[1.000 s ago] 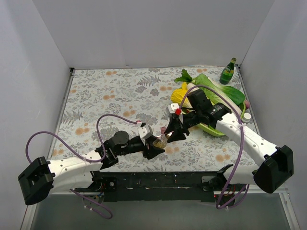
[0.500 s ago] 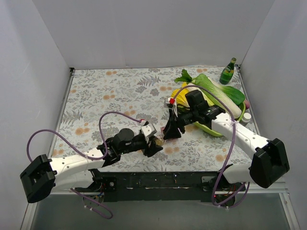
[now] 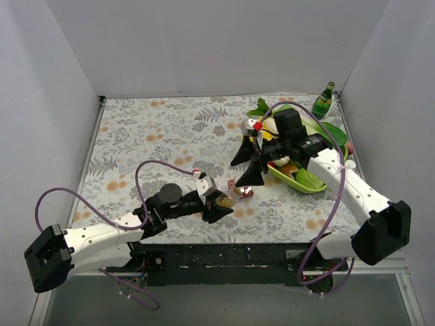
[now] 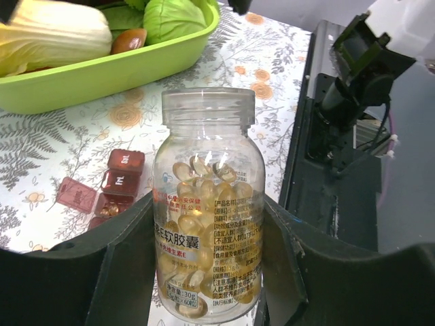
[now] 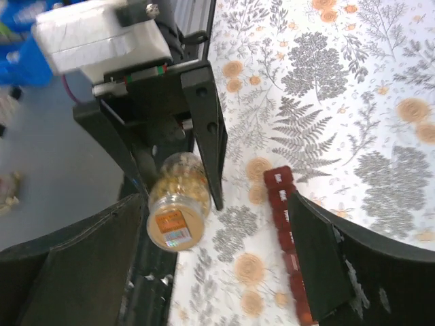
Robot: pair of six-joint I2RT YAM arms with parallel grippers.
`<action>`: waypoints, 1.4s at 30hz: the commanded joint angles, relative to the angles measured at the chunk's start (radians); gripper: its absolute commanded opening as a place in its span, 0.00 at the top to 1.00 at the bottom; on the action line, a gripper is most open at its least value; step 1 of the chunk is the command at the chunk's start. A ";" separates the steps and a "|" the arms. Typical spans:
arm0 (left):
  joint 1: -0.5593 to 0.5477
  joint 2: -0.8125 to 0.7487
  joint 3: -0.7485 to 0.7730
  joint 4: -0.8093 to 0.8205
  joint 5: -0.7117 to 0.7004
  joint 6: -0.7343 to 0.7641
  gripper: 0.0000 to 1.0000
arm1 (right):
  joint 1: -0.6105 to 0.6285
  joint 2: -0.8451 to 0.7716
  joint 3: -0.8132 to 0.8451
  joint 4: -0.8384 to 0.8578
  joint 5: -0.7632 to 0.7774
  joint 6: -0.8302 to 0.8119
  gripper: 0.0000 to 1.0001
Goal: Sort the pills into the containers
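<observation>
at the near edge of the floral table (image 3: 149, 136), the left gripper (image 3: 219, 205) was clamped on a small clear jar (image 4: 207, 224). only the left wrist view showed the jar's mouth uncapped and the pills (image 4: 204, 173) as amber capsules piled inside, above a printed label. just beyond the jar lay the containers (image 4: 112, 190), a dark-red strip flat on the table. that view showed some flaps that looked raised, while the right wrist view showed the strip as a straight row with white lettering. farther back, the right gripper (image 3: 246, 165) hung above the table with its jaws wide apart, holding nothing. behind it sat a green tray (image 3: 304, 185) of vegetables, and in the far right corner a green bottle (image 3: 323, 102), seen only from overhead.
</observation>
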 commanded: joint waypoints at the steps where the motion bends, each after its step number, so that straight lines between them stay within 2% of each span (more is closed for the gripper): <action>1: 0.003 -0.058 -0.009 0.007 0.090 -0.018 1.00 | 0.001 -0.015 0.117 -0.286 0.025 -0.429 0.05; 2: 0.003 -0.063 -0.011 0.003 0.104 -0.026 1.00 | 0.000 -0.018 0.118 -0.336 0.025 -0.536 0.05; 3: 0.003 -0.069 -0.011 0.000 0.131 -0.029 1.00 | -0.002 -0.019 0.116 -0.492 0.008 -0.843 0.04; 6: 0.003 -0.070 -0.008 -0.017 0.163 -0.049 1.00 | 0.001 -0.039 0.063 -0.669 -0.021 -1.316 0.02; 8: 0.003 -0.072 -0.008 -0.016 0.185 -0.060 1.00 | 0.014 -0.045 0.038 -0.705 -0.038 -1.378 0.02; 9: 0.003 -0.070 -0.009 -0.013 0.188 -0.070 1.00 | 0.021 -0.047 0.035 -0.728 -0.053 -1.458 0.03; 11: 0.003 -0.073 -0.018 0.006 0.193 -0.081 1.00 | 0.043 -0.045 0.021 -0.771 -0.066 -1.497 0.05; 15: 0.003 -0.064 -0.020 0.024 0.196 -0.094 1.00 | 0.073 -0.047 -0.002 -0.739 -0.084 -1.441 0.11; 22: 0.003 -0.041 -0.008 0.046 0.194 -0.103 1.00 | 0.124 -0.067 -0.042 -0.601 -0.079 -1.251 0.23; 28: 0.003 -0.027 0.003 0.041 0.174 -0.106 1.00 | 0.146 -0.076 -0.054 -0.490 -0.053 -1.062 0.38; 30: 0.003 -0.026 0.009 0.035 0.151 -0.098 1.00 | 0.152 -0.082 -0.062 -0.403 -0.027 -0.909 0.42; 32: 0.003 -0.024 0.018 0.017 0.122 -0.092 1.00 | 0.159 -0.082 -0.080 -0.326 0.006 -0.779 0.50; 33: 0.003 -0.024 0.031 0.012 0.107 -0.090 1.00 | 0.164 -0.078 -0.088 -0.299 0.019 -0.660 0.58; 34: 0.003 -0.023 0.037 0.000 0.075 -0.089 1.00 | 0.170 -0.074 -0.094 -0.256 0.029 -0.621 0.68; 36: 0.003 -0.023 0.048 0.000 0.039 -0.080 1.00 | 0.178 -0.059 -0.109 -0.230 0.060 -0.544 0.71; 38: 0.003 -0.018 0.057 0.012 -0.025 -0.078 1.00 | 0.181 -0.044 -0.123 -0.142 0.113 -0.349 0.77; 41: 0.002 0.005 0.055 0.059 -0.128 -0.078 1.00 | 0.178 -0.004 -0.152 -0.002 0.184 -0.047 0.78; 42: 0.002 0.017 0.060 0.081 -0.155 -0.080 1.00 | 0.169 0.014 -0.187 0.034 0.187 0.040 0.81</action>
